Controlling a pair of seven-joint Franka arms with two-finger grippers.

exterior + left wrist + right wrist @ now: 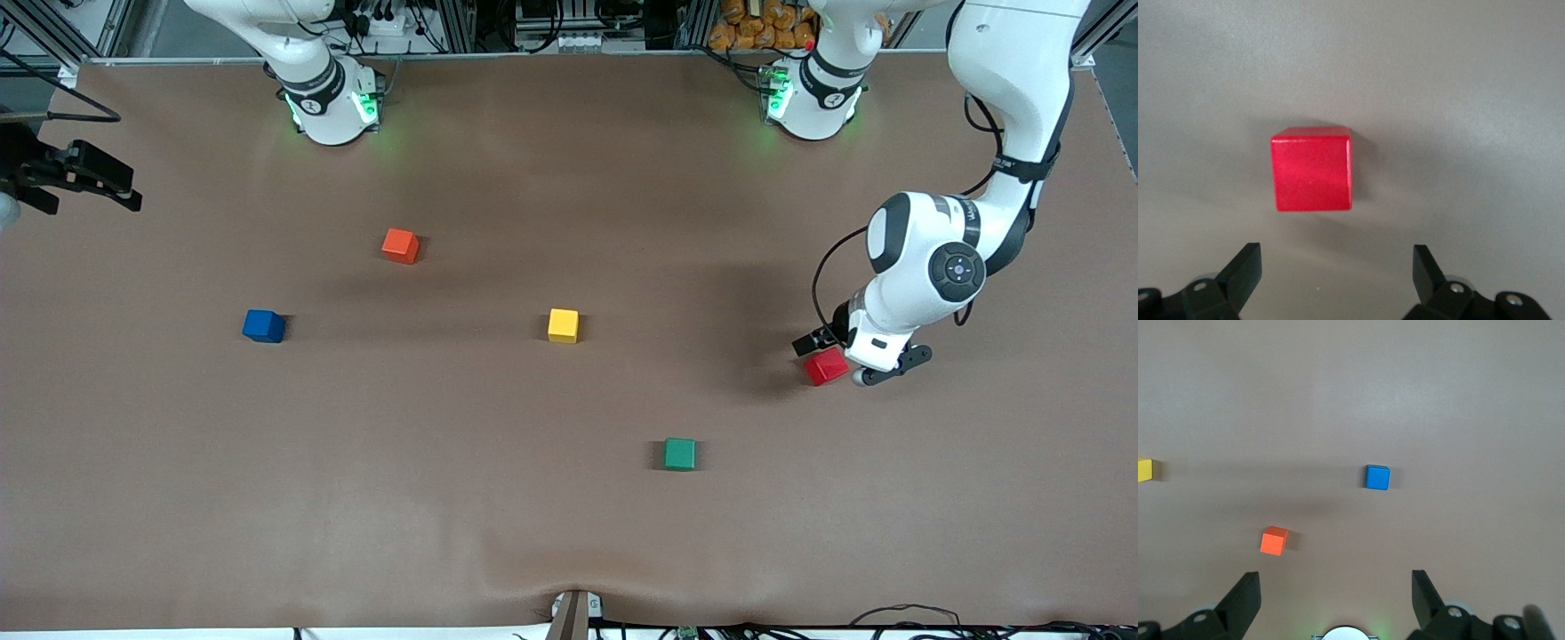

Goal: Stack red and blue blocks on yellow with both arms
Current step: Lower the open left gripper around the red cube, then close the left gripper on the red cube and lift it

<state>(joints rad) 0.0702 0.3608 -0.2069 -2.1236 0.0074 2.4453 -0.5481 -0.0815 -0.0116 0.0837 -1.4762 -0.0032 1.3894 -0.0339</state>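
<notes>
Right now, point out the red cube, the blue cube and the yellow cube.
small matte red cube [1313,177], left wrist view, top face.
small matte blue cube [263,325], front view, top face.
small matte yellow cube [563,324], front view, top face.

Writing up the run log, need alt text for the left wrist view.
The left gripper, fingers open, hangs directly over the red block, which sits alone on the brown table and is not yet gripped. The block shows centred between the two black fingertips, apart from both.

Left pincer [845,356] partly hides red block [827,367].
</notes>
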